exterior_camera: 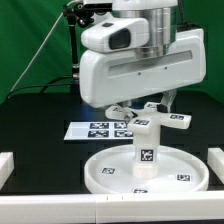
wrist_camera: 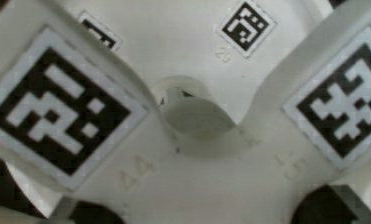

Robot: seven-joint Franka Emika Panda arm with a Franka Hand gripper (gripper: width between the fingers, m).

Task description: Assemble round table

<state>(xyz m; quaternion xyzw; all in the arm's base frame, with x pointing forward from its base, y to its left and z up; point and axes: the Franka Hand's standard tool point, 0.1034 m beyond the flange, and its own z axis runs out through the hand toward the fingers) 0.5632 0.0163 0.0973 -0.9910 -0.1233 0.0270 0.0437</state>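
Observation:
The large rimmed round disc (exterior_camera: 105, 172) lies on the black table. The short cylinder leg (exterior_camera: 145, 152) stands upright at its middle. The cross-shaped base (exterior_camera: 162, 119) sits on top of the leg. My gripper (exterior_camera: 141, 108) comes down on the base from above, and its fingers sit on either side of the middle of the cross, between its arms. In the wrist view the base (wrist_camera: 182, 170) fills the frame with its tags, and the leg shows below between two arms. My gripper (wrist_camera: 217, 208) has the white plastic between its dark fingertips (wrist_camera: 97, 213).
The marker board (exterior_camera: 100, 129) lies flat behind the disc. White blocks stand at the exterior view's left edge (exterior_camera: 5, 165) and right edge (exterior_camera: 215, 160). A green curtain hangs behind the table.

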